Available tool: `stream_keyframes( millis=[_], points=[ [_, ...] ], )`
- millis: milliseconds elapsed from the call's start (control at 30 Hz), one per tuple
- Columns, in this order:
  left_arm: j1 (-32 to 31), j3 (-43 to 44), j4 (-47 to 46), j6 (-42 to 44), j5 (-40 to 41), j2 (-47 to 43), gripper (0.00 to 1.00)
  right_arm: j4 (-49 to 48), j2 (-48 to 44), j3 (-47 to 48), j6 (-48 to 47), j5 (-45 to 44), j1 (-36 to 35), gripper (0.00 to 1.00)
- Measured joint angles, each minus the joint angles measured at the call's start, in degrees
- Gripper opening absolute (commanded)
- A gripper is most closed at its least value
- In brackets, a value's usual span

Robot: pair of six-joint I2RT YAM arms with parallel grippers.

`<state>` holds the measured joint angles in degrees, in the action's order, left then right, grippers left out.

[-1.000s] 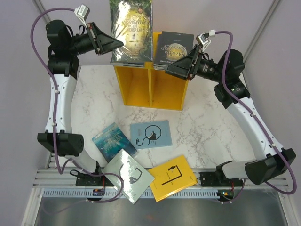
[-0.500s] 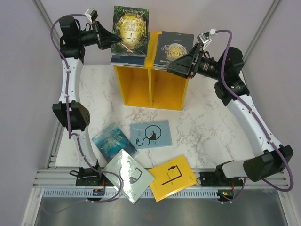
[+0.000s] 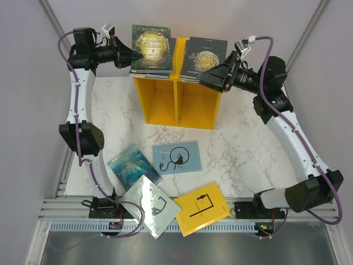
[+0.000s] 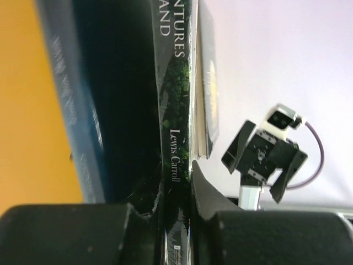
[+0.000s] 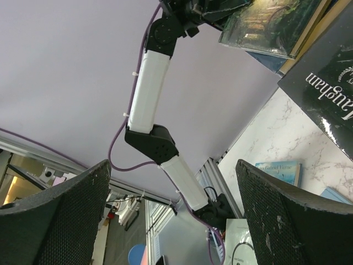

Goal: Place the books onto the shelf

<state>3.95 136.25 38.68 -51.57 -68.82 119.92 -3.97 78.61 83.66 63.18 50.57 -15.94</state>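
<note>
The left gripper (image 3: 128, 55) is pinching the glossy green-gold paperback (image 3: 151, 47) by its edge, jaws nearly shut, holding it tilted over a navy book (image 3: 146, 70) atop the boxy yellow wooden shelf (image 3: 176, 102) at twelve o'clock. Placing seems under way; letting go and backing out is coming next. The right gripper (image 3: 212, 77) is gaping wide and empty beside the black book (image 3: 204, 55). Four thin paperbacks (image 3: 176, 157) are lying around six o'clock.

Bright yellow shelf (image 3: 160, 102), grey-veined white table (image 3: 242, 149)
</note>
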Motion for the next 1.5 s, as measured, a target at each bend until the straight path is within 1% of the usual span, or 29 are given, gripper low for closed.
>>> stream_keyframes(
  millis=[100, 200, 500, 600, 633, 700, 733, 800, 833, 900, 933, 1033, 1167, 1233, 1300, 1433, 1500],
  points=[
    [0.0, -2.64, 5.66, 2.21, 5.55, -3.8, 0.02, 0.02, 0.0, -0.5, 0.0, 0.02, 0.0, 0.96],
    [-0.11, -2.99, 7.78, 4.37, 8.39, -6.34, 0.02, 0.07, 0.0, -0.83, 0.02, 0.02, 0.0, 0.96],
    [-0.28, -2.38, 11.41, 9.03, 10.47, -7.02, 0.02, -0.07, -0.02, -1.7, 0.04, 0.17, 0.0, 0.96],
    [-0.35, -0.55, 13.18, 9.97, 11.28, -6.25, 0.09, 0.0, 0.0, -2.25, 0.04, 0.17, 0.0, 0.96],
    [-0.42, -0.02, 13.68, 10.19, 11.45, -5.99, 0.19, 0.0, -0.02, -2.38, 0.04, 0.17, 0.0, 0.96],
    [-0.5, 1.2, 14.69, 10.91, 11.89, -5.31, 0.3, 0.0, -0.02, -2.58, 0.04, 0.2, 0.0, 0.96],
    [-0.57, 1.88, 15.3, 11.85, 12.72, -4.92, 0.46, 0.02, -0.02, -2.64, 0.04, 0.2, 0.0, 0.96],
    [-0.74, 3.54, 15.96, 14.43, 15.32, -3.65, 0.59, 0.0, 0.0, -2.71, 0.04, 0.2, 0.0, 0.96],
    [-0.79, 4.52, 15.56, 15.13, 15.58, -3.21, 0.7, -0.02, -0.02, -2.71, 0.07, 0.2, 0.0, 0.96],
    [-0.87, 6.97, 14.58, 17.22, 18.16, -2.99, 0.78, 0.0, 0.0, -2.75, 0.07, 0.22, 0.0, 0.96],
    [-0.96, 7.69, 14.64, 18.38, 19.89, -3.04, 0.85, 0.0, 0.0, -2.75, 0.04, 0.2, 0.0, 0.96],
    [-1.03, 9.4, 14.29, 21.14, 25.99, -2.91, 0.88, -0.02, 0.0, -2.78, 0.04, 0.22, 0.0, 0.96],
    [-0.68, 9.42, 17.18, 23.8, 36.72, -1.44, 0.89, 0.04, 0.0, -3.39, 0.07, 0.26, 0.0, 0.96],
    [-0.52, 9.27, 15.52, 23.1, 38.34, -0.55, 0.89, 0.13, 0.0, -3.56, 0.04, 0.39, 0.0, 0.95],
    [-0.61, 9.11, 15.17, 23.23, 42.36, -1.25, 0.89, 0.15, 0.0, -3.67, 0.04, 0.46, 0.0, 0.95],
    [-0.85, 5.03, 13.22, 23.39, 49.92, -4.63, 0.89, 0.24, 0.0, -3.85, 0.0, 0.63, 0.0, 0.95],
    [-0.74, 3.1, 12.17, 23.39, 52.28, -6.1, 0.89, 0.46, 0.0, -3.93, -0.07, 0.66, 0.0, 0.95]
  ],
)
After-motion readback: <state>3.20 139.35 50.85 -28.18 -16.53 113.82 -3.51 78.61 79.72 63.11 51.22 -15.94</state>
